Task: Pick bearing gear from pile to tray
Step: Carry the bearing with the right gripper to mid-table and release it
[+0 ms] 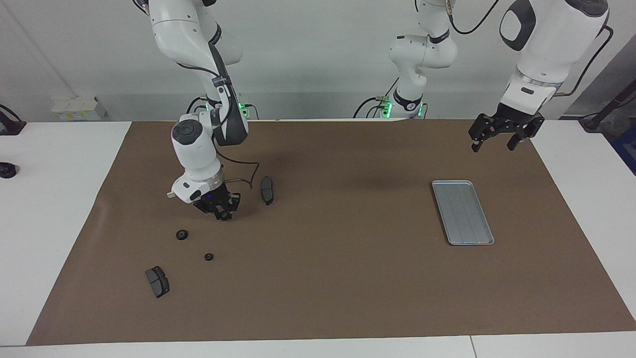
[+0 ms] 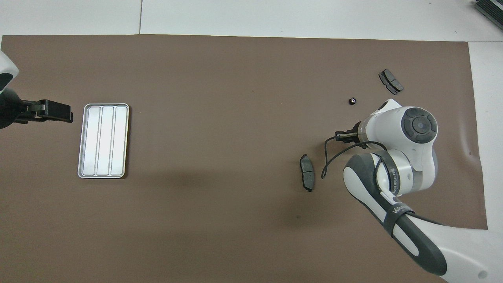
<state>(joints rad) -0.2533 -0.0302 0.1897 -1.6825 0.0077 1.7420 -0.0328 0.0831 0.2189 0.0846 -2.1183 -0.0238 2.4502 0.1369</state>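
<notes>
Right gripper [image 1: 222, 215], low on the table's brown mat [image 1: 323, 278], jaws pinched narrow on a small black gear [image 1: 224, 216] from the pile. Grasp step; next: lift and carry to the empty tray [image 1: 462, 212] toward left arm's end. Left gripper [image 1: 501, 137] waits nr tray, jaws wide.

Both views are bright and evenly lit from above, with no harsh contrast. The matte brown mat [image 1: 348, 278] over the white bench [image 1: 49, 199] carries only soft, diffuse shadows: a faint dark patch near its middle and another under the white right arm [image 1: 198, 149]. The flat silver-grey metal tray [image 2: 103, 140] glares almost white in the overhead view but reads dull grey in the facing view. Focus is sharp throughout, and the mat's edges bow slightly toward the frame borders.
</notes>
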